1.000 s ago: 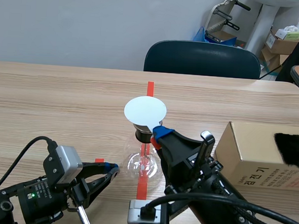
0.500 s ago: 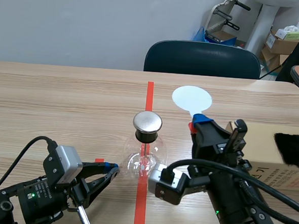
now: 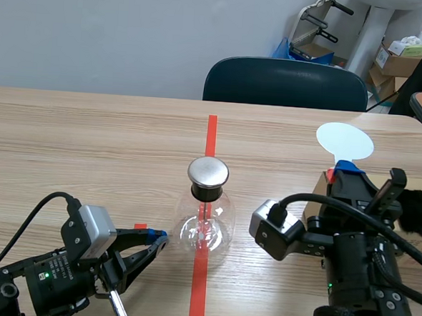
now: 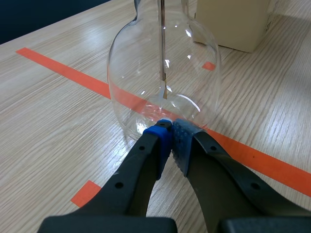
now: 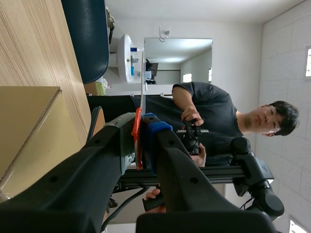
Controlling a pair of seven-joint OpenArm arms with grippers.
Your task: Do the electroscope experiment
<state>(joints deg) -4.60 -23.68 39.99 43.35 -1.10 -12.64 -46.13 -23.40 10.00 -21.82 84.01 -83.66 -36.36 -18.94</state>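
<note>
At the middle of the worktop [image 3: 90, 136], on the tape line, stands a clear glass metal-capped flask electroscope [image 3: 205, 215], its base just ahead of the left end effector [image 4: 171, 133], fingers pressed together on nothing, while the right end effector [image 3: 341, 170] pinches a white round paddle [image 3: 344, 140] by its red handle, above the brown cardboard box [image 5: 29, 126] near the worktop's right edge.
</note>
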